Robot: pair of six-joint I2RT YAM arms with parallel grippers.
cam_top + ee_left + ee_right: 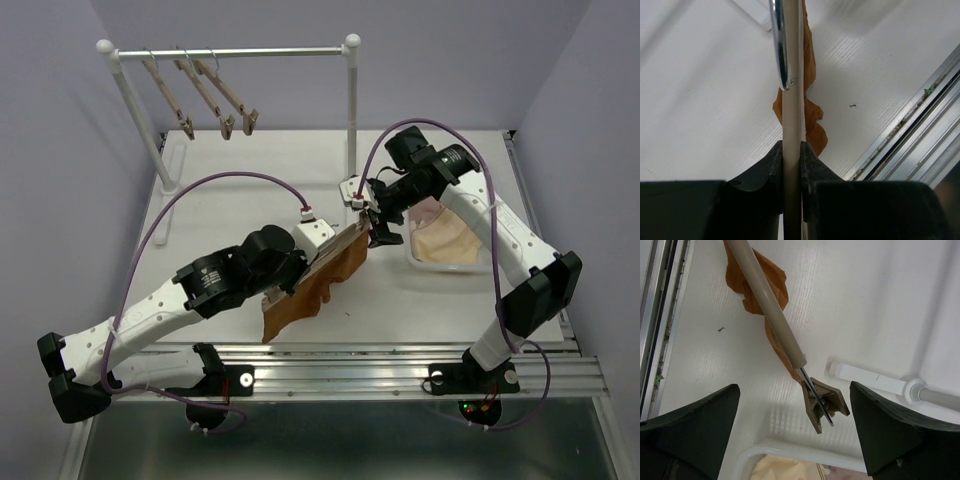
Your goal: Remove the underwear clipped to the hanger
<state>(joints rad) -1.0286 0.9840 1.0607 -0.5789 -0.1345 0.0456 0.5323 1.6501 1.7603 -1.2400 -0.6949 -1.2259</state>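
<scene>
Closest to us, in the left wrist view, the left pincer (791, 150) is closed tight on the pale round bar of a hanger (792, 100), its two dark fingers pressed against either side of the bar. A chrome hook (780, 50) lies along the bar further out. Behind the bar the orange-brown underwear (812, 120) hangs in loose folds above the white counter (700, 100). From the right wrist view we see the right pincer (793, 386) spread wide, holding nothing, its fingers on either side of the wooden clip (822, 402) at the hanger's end without touching it. The cloth narrows toward that clip, though we cannot tell whether the clip is gripping it. From above, the hanger sits tilted between the two arms near the middle of the counter, the underwear draped below it toward the near edge. Just right of the right pincer stands a white bin (450, 267) holding the cream-beige garment (450, 240) and the pale pink garment (428, 212). At the back left, a white rack (235, 52) carries three wooden hangers (205, 95).
</scene>
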